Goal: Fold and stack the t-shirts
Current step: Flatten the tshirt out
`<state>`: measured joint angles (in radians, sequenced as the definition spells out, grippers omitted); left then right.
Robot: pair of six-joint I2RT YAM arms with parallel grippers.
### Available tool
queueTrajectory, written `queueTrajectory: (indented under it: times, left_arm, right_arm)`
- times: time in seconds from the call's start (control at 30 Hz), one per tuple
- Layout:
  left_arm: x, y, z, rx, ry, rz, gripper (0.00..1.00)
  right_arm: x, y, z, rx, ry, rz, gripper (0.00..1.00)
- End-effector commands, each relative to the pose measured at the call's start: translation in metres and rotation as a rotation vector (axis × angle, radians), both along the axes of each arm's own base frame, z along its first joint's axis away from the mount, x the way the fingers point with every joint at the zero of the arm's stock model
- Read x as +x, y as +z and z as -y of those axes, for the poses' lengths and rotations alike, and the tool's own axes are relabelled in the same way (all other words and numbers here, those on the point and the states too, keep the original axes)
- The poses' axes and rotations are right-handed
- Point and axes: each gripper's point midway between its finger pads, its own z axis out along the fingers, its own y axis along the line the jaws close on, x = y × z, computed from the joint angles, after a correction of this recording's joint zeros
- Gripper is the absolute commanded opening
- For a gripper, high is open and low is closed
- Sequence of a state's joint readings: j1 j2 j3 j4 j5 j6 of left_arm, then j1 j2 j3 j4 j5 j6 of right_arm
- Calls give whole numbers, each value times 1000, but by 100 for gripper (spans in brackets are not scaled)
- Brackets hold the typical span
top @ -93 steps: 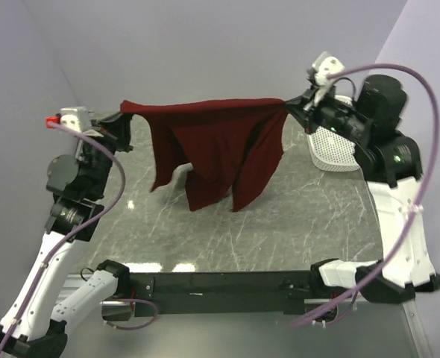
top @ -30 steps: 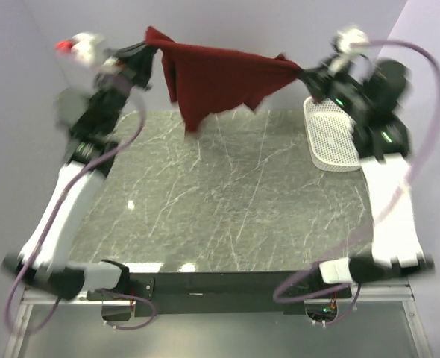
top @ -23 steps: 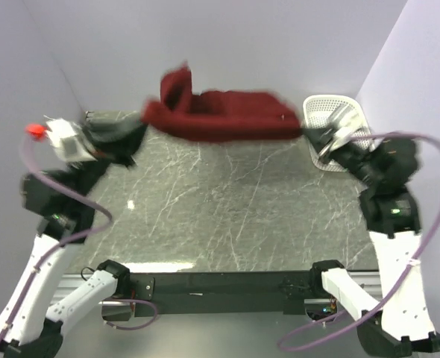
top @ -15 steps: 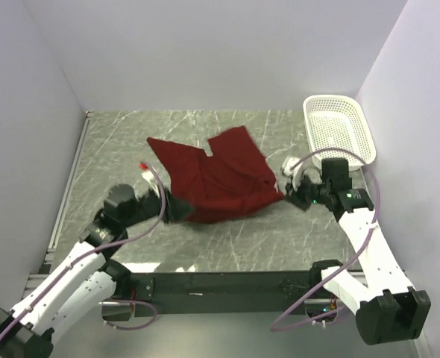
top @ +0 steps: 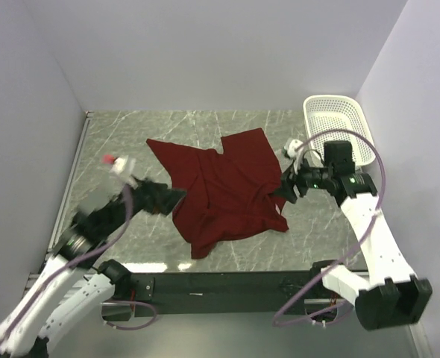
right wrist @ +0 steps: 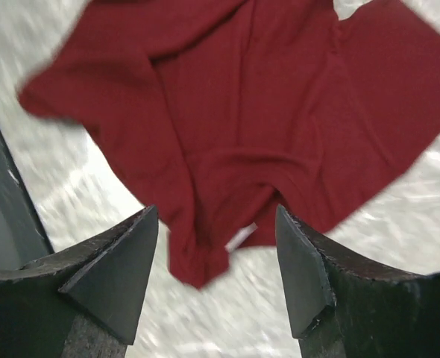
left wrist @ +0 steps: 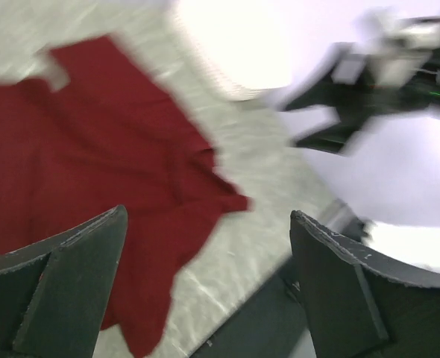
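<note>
- Left gripper (left wrist: 205, 216): jaws spread wide, pinching nothing.
- Right gripper (right wrist: 214, 212): jaws spread as well, a little less wide, also empty.
- T-shirt (top: 227, 186): down on the table (top: 130, 142), between the two pairs of jaws and just ahead of each. Dark red and rumpled, with a ridge of folds through the middle and the near hem bunched to a point.
- Cannot tell whether any fingertip touches the cloth, with both wrist views smeared.
- Step in hand, as a judgement: smoothing the cloth flat before any fold. So far seems only laid down, not folded.
- To do it well, pinch one layer only at an outer corner on each side, low to the table.
- Then draw the two sides apart evenly, without haste.
- Avoid gripping the bunched middle, for risk of dragging a second layer along.
- Just under the right jaws, at the cloth's edge: a small white patch (right wrist: 239, 237). Perhaps the neck label and so a hint of the collar end, but too blurred to be sure.
- Beyond the right jaws, toward the far corner: a white mesh basket (top: 313, 123), apart from the shirt and close to the right arm.
- Over that same side: a loop of purple cable (top: 380, 175). Mind it and the basket when swinging the right arm outward.
- Further out from both jaws: grey marbled table surface and plain walls.
</note>
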<state>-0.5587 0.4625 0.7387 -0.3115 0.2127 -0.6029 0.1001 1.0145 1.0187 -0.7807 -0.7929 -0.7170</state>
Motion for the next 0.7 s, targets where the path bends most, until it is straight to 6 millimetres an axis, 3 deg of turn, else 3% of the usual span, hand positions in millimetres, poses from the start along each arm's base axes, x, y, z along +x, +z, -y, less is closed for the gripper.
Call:
queueTrajectory:
  times: [0.0,0.03,0.07,0.13,0.17,0.23,0.27,0.33,0.5,0.53,0.57,0.6,0.63,0.67]
  left_arm:
    - [65,-54,1,64,219,-198,94]
    - [77,-57,2,64,257,-220,94]
    - [94,-79,9,108,276,-283,93]
    - [115,-89,10,144,339,-326,91]
    - [128,-113,15,199,350,-376,90]
    - [147,-127,15,232,402,-415,88]
    - [156,-154,18,285,409,-469,86]
    - [172,-177,23,332,426,-525,82]
    - [203,-213,30,462,452,-568,66]
    - [213,-208,31,479,464,-557,62]
    - [215,-228,31,538,452,-580,59]
    - [226,-223,34,549,461,-564,55]
    - [226,-242,33,605,451,-600,54]
    - [228,-246,33,634,439,-601,53]
  right_arm:
    - [37,8,-19,194,-123,-179,71]
    - [41,9,-24,217,-114,-218,70]
    - [42,8,-29,237,-94,-257,69]
    - [53,-8,-27,222,-132,-317,68]
    - [60,-14,-23,204,-167,-317,68]
    - [67,-25,-23,202,-182,-343,68]
    - [67,-27,-22,208,-180,-359,68]
    - [66,-36,-21,202,-178,-378,67]
    - [63,-39,-17,205,-183,-380,67]
    - [62,-39,-17,205,-183,-381,67]
    - [62,-40,-16,206,-183,-382,67]
    - [62,-40,-15,207,-185,-384,67]
    - [62,-40,-15,208,-183,-386,67]
    - [61,-41,-14,206,-184,-386,67]
